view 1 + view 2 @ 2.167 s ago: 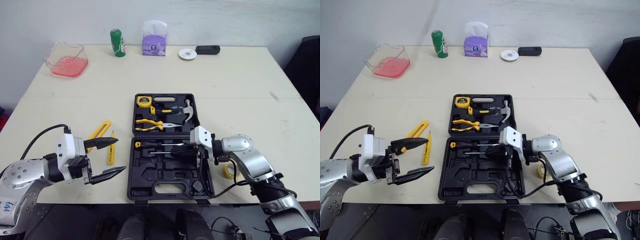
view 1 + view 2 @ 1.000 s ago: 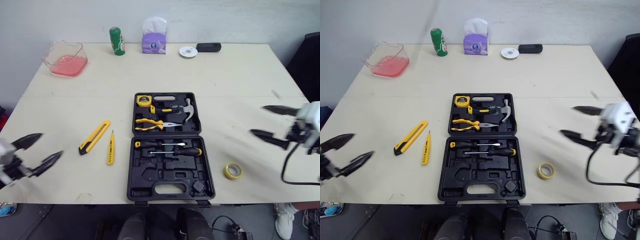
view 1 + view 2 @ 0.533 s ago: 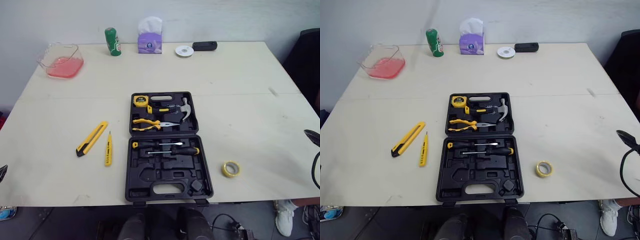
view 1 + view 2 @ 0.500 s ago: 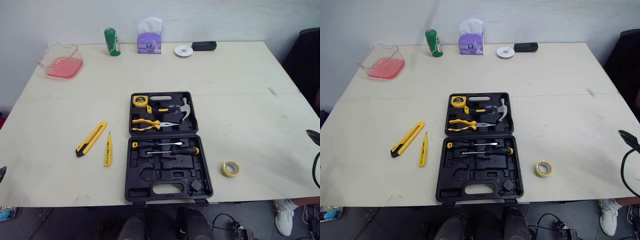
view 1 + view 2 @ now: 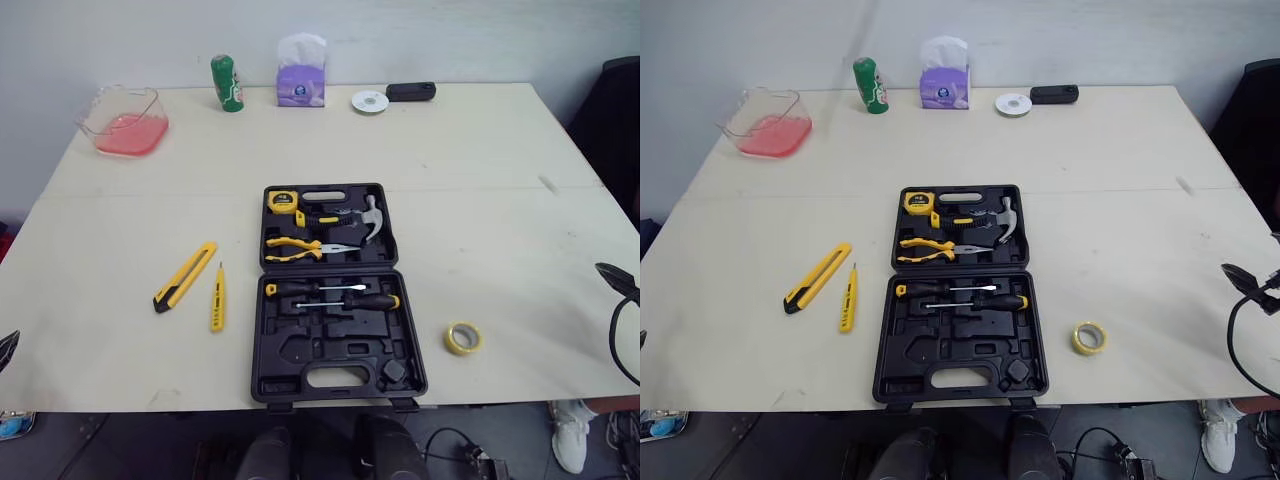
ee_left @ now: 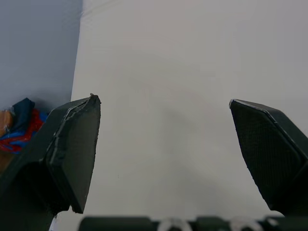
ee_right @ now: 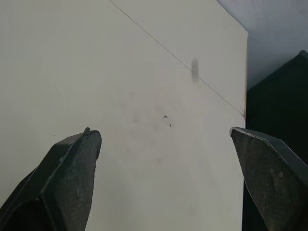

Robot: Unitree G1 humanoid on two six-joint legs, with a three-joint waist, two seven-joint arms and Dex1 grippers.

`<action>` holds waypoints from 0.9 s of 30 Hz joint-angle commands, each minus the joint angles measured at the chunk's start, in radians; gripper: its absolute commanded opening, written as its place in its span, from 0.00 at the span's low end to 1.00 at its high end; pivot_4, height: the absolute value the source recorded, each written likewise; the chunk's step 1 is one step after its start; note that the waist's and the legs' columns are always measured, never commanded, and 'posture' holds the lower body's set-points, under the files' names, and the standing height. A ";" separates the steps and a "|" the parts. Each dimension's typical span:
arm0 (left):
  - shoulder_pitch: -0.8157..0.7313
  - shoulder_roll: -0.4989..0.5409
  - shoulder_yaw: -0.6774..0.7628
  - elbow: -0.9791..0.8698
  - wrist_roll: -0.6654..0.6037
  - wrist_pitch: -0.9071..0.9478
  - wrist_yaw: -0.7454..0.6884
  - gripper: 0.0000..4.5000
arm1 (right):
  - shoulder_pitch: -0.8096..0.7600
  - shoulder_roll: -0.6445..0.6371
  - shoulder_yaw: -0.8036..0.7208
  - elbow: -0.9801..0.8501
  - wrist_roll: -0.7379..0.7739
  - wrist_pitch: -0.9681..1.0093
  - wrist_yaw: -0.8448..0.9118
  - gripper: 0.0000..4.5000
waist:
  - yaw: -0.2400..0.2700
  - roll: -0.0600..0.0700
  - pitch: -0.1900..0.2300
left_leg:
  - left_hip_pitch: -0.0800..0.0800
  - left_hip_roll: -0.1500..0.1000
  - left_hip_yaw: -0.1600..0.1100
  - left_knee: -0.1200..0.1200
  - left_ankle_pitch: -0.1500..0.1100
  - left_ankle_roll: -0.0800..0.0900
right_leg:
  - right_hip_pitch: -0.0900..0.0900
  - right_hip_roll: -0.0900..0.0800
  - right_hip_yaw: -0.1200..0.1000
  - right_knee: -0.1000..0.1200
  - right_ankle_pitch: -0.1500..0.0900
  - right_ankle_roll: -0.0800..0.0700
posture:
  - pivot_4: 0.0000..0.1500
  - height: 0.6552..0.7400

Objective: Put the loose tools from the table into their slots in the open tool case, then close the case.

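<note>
Both arms have withdrawn from the tool case (image 5: 290, 352) to the desk (image 5: 480, 170) edges, left jaws at 8 o'clock, right jaws at 3 o'clock. Both stand wide apart, holding nothing. The case lies open at desk centre, with a screwdriver (image 5: 365, 301) seated in its near half. Outstanding: utility knife (image 5: 186, 276) and yellow tester pen (image 5: 216, 298) at 9 o'clock of the case, tape roll (image 5: 463, 338) at 4 o'clock. Judgement: one placement finished, next pick-up pending.
</note>
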 commanded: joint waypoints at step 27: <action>-0.294 0.143 -0.338 -0.812 -0.276 1.095 0.336 1.00 | 0.077 0.315 0.047 -0.982 0.427 0.389 0.217 0.99 | 0.042 0.000 0.001 | 0.001 0.002 0.004 0.003 0.000 -0.002 | -0.004 0.004 0.004 0.000 0.001 0.001 | 1.00 1.00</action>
